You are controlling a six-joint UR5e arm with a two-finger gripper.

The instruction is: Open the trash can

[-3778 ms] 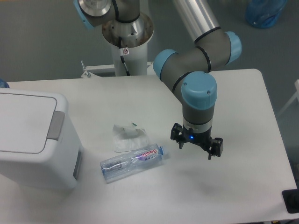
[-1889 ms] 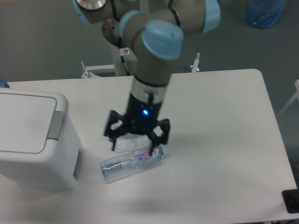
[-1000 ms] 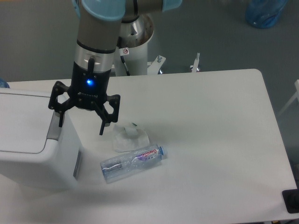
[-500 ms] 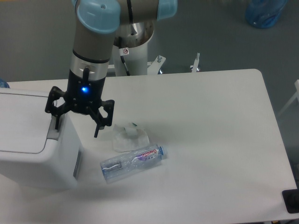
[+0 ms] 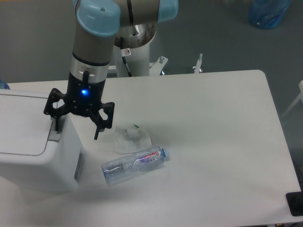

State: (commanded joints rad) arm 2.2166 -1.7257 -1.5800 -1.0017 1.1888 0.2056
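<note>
The trash can (image 5: 28, 142) is a large white boxy bin at the table's left edge, its flat lid down. Its grey push tab (image 5: 55, 135) sits on the lid's right side. My gripper (image 5: 76, 133) hangs open and pointing down over the bin's right edge. One fingertip (image 5: 57, 128) rests at the tab; whether it touches is unclear. The other finger (image 5: 97, 134) hangs in the air to the right of the bin wall. Nothing is held.
A clear plastic bottle (image 5: 134, 164) lies on its side on the white table (image 5: 222, 142), right of the bin. A crumpled clear wrapper (image 5: 130, 138) lies just behind it. A black object (image 5: 295, 203) shows at the table's lower right corner.
The arm swept left from the right side of the table, passing over the bottle, to the bin's right edge. In the last half second the gripper stayed nearly still at the tab.
</note>
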